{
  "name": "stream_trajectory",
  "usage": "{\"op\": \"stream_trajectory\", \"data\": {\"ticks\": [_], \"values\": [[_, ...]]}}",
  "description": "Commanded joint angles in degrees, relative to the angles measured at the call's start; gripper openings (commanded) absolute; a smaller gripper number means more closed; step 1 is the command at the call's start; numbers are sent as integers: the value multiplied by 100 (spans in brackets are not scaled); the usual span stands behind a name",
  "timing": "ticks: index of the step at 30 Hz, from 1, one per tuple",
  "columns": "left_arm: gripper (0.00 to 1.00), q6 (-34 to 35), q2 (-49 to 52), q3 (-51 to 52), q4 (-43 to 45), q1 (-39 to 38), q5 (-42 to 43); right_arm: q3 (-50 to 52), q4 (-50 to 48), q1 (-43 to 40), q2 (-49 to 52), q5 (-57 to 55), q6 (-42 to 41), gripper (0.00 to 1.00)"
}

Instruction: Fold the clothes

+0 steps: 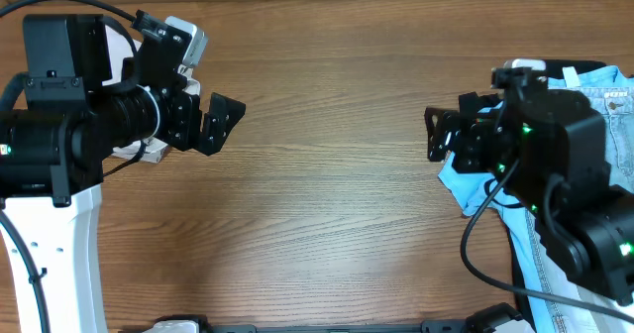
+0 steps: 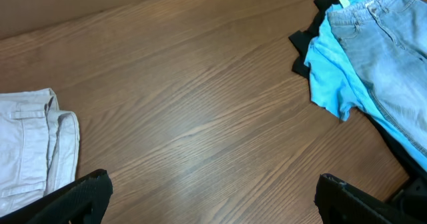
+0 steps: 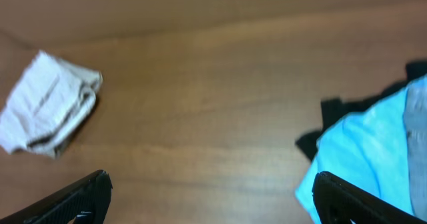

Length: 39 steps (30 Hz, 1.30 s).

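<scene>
Both left fingers [image 1: 220, 123] and right fingers [image 1: 437, 135] hang released; shorts [image 2: 30, 151] lie folded toward the worktop's [image 1: 317, 224] left edge, but the clothes at right still seem left to fold.

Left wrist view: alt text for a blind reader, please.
Folded beige shorts lie at the left edge of a wooden table. At upper right, light blue jeans lie on a sky-blue shirt over a black garment. The left gripper, open and empty, shows at the bottom corners.

- No writing, brand, number or sign is showing clearly enough to read.
- A small dark-marked patch [image 1: 615, 93] on the jeans [image 1: 594, 110], far right, is appearing too blurred to read.
</scene>
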State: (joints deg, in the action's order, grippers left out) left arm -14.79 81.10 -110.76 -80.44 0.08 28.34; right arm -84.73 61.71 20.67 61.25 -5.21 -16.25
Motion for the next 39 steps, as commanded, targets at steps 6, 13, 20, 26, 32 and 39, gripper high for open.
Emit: {"op": "stream_trajectory", "data": {"ticks": [6,13,20,26,32,39], "values": [[100,13,66,2,11,-22,105,459,-793,-623,-1086,-664,105,100],[100,13,66,2,11,-22,105,2632,-2059,-1716,-2531,144,208,100],[100,13,66,2,11,-22,105,5093,-3456,-2065,-4168,1379,592,100],[100,13,66,2,11,-22,105,6808,-4452,-2081,-5534,1775,883,100],[100,13,66,2,11,-22,105,7746,-4957,-2079,-6113,1773,883,100],[100,13,66,2,11,-22,105,8432,-5840,-2079,-6113,1770,883,100]]}}
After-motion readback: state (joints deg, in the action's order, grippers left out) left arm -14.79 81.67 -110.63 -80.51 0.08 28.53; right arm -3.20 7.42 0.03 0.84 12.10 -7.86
